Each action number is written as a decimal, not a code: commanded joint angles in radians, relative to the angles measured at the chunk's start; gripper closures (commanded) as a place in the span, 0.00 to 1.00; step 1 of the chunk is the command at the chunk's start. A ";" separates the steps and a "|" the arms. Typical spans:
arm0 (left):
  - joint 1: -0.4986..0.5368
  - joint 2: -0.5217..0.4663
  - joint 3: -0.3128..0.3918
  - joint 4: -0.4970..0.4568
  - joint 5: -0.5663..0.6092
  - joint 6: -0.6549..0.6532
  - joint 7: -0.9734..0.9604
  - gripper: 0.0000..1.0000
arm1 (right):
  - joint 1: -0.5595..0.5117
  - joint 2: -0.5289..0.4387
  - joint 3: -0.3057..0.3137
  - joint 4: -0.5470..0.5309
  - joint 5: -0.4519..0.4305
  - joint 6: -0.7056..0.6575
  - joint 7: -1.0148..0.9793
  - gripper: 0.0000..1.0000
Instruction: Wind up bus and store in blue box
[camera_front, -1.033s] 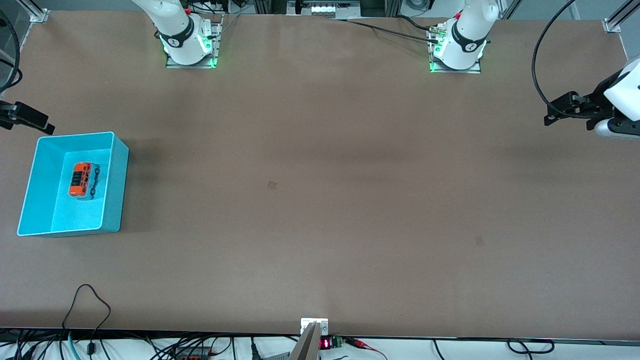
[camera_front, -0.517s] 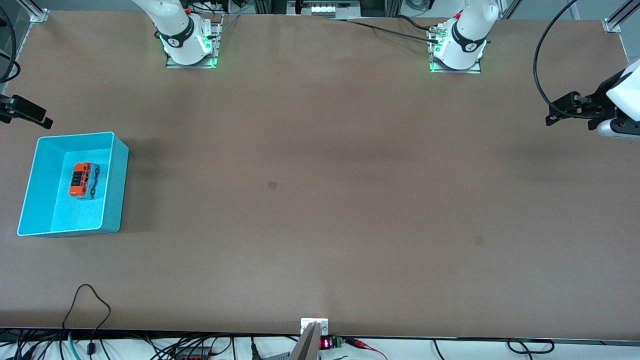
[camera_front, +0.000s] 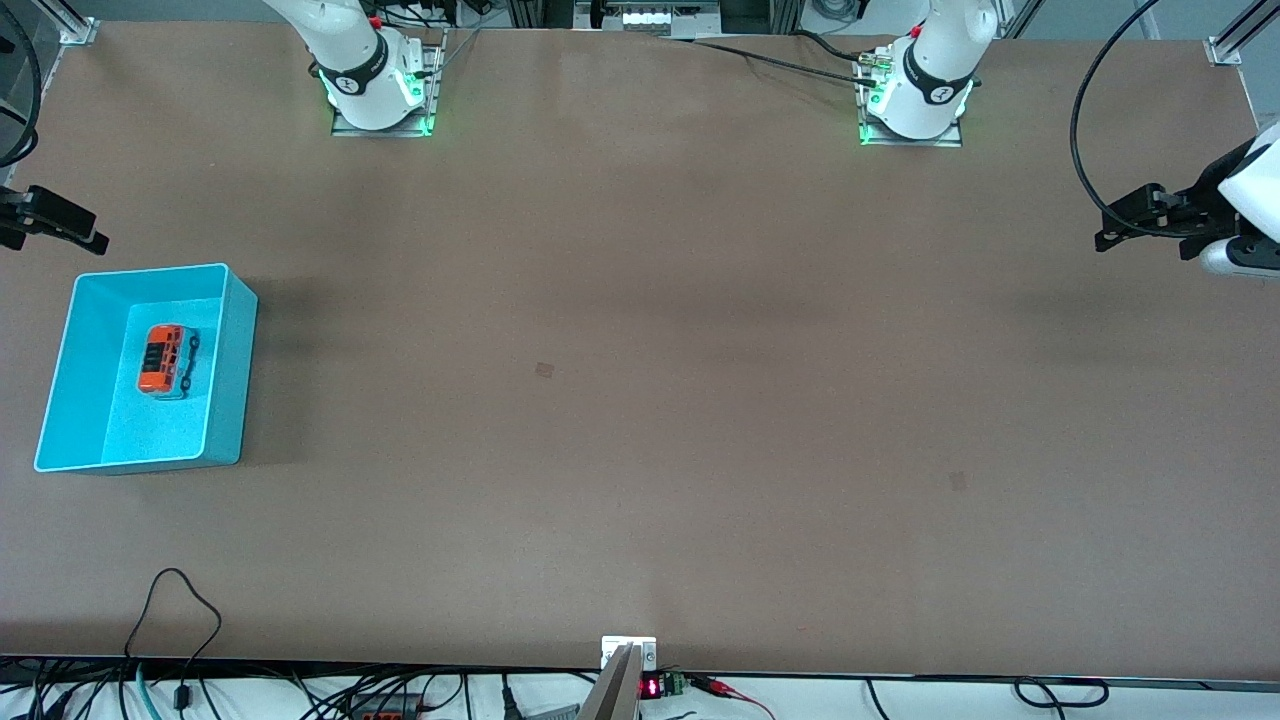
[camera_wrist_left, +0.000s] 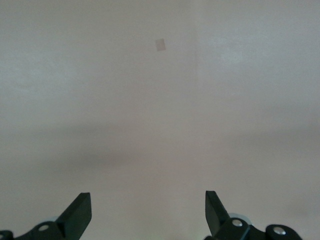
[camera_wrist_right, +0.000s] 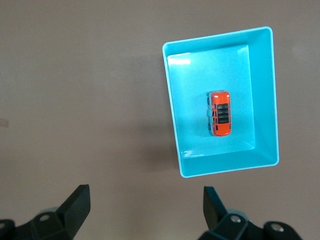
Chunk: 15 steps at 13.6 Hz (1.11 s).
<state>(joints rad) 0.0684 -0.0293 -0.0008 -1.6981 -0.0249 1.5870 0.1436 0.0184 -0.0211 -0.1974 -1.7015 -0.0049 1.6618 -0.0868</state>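
The orange bus (camera_front: 163, 359) with its dark roof panel lies on the speckled floor inside the blue box (camera_front: 228, 380), near the right arm's end of the table. Both also show in the right wrist view, the bus (camera_wrist_right: 220, 113) in the box (camera_wrist_right: 265, 95). My right gripper (camera_front: 62, 226) is open and empty, high over the table edge beside the box. In its own view the right gripper (camera_wrist_right: 146, 207) has bare table between its fingers. My left gripper (camera_front: 1125, 220) is open and empty over the left arm's end of the table; in its wrist view the gripper (camera_wrist_left: 148, 211) shows only bare table.
The brown table (camera_front: 640, 400) carries small dark marks (camera_front: 544, 370) near its middle. Cables (camera_front: 175, 620) lie along the edge nearest the front camera. The arm bases (camera_front: 380, 90) stand along the edge farthest from it.
My right gripper has shifted slightly at the table edge by the box. My left gripper has drawn a little toward the left arm's end. The bus and box have not moved.
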 joint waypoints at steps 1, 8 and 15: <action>0.008 0.015 -0.004 0.029 -0.004 -0.022 0.022 0.00 | 0.005 -0.016 0.006 0.002 -0.010 -0.010 0.047 0.00; 0.008 0.015 -0.004 0.029 -0.006 -0.022 0.022 0.00 | 0.006 -0.019 0.007 0.002 -0.010 -0.024 0.047 0.00; 0.007 0.015 -0.004 0.031 -0.004 -0.022 0.022 0.00 | 0.006 -0.020 0.007 0.002 -0.010 -0.027 0.045 0.00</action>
<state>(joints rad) 0.0691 -0.0288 -0.0009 -1.6981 -0.0249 1.5870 0.1437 0.0198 -0.0235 -0.1934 -1.6999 -0.0049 1.6538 -0.0571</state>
